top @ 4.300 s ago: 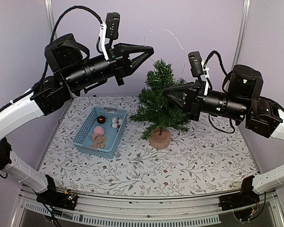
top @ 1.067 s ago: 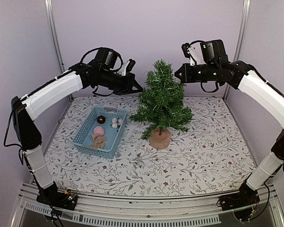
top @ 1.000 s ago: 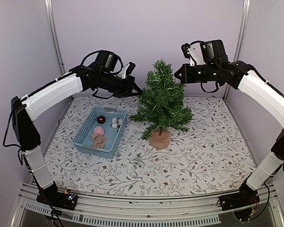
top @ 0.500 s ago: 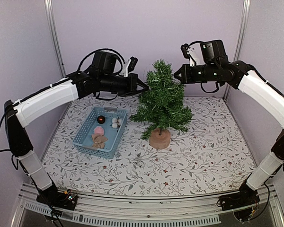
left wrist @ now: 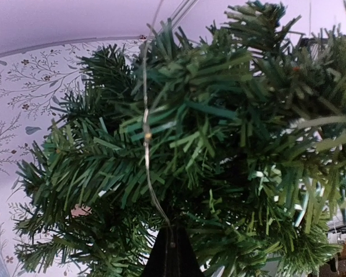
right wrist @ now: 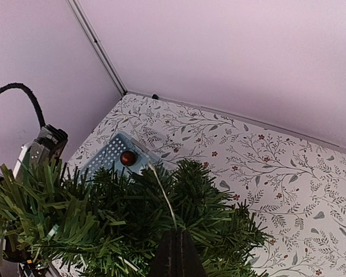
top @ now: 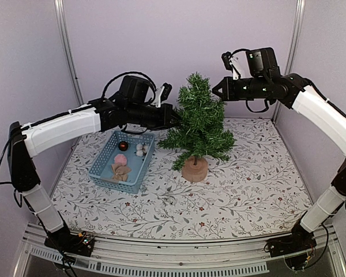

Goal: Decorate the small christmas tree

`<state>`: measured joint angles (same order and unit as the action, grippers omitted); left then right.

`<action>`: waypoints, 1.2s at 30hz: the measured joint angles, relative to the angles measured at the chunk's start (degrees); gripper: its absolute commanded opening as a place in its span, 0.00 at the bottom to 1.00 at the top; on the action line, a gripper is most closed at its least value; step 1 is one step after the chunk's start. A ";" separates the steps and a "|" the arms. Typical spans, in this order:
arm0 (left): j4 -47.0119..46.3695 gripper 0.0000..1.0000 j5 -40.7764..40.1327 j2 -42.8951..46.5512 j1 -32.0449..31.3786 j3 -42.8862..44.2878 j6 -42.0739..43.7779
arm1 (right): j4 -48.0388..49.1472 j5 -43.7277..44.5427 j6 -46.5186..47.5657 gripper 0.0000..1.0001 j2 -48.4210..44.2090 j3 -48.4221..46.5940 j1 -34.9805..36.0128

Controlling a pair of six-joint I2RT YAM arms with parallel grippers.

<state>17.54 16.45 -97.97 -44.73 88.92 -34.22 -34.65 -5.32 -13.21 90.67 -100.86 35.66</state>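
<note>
The small christmas tree [top: 197,124] stands mid-table on its round tan base [top: 194,169]. My left gripper [top: 176,118] is at the tree's left side, about mid-height. In the left wrist view the left gripper [left wrist: 172,232] is shut on a thin light wire [left wrist: 145,115] that runs up over the branches [left wrist: 219,133]. My right gripper [top: 216,89] is by the tree's top right. In the right wrist view the right gripper [right wrist: 176,232] is shut on the same kind of wire [right wrist: 166,199] above the branches [right wrist: 132,225]. The wire does not show in the top view.
A blue basket [top: 104,154] left of the tree holds a dark red ball [top: 123,145], a white ornament [top: 140,150], a pink ball [top: 120,158] and a tan ornament [top: 121,171]. The basket [right wrist: 106,154] and red ball [right wrist: 128,157] also show in the right wrist view.
My left gripper has moved right and down, up against the tree's left side, still shut on the wire. The right arm has moved to the tree's top right.
</note>
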 measured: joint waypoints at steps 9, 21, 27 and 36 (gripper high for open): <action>-1.03 0.21 -0.96 0.85 -0.07 -1.29 0.94 | 0.24 -0.57 -0.11 0.00 -0.15 0.76 0.00; -2.78 0.44 -3.48 11.45 -0.04 -7.19 3.34 | 0.39 -1.20 -0.09 0.00 -0.37 2.08 -0.02; -8.61 0.45 -1.42 18.49 -0.79 -14.01 8.55 | 0.39 -1.29 -0.09 0.00 -0.52 2.10 -0.04; -12.44 0.45 2.38 17.99 -7.56 -16.87 18.36 | 0.39 -1.51 -0.09 0.00 -0.66 2.10 -0.04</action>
<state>5.10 18.83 -79.99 -52.29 72.05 -15.86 -34.26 -6.83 -13.30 90.02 -98.76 35.62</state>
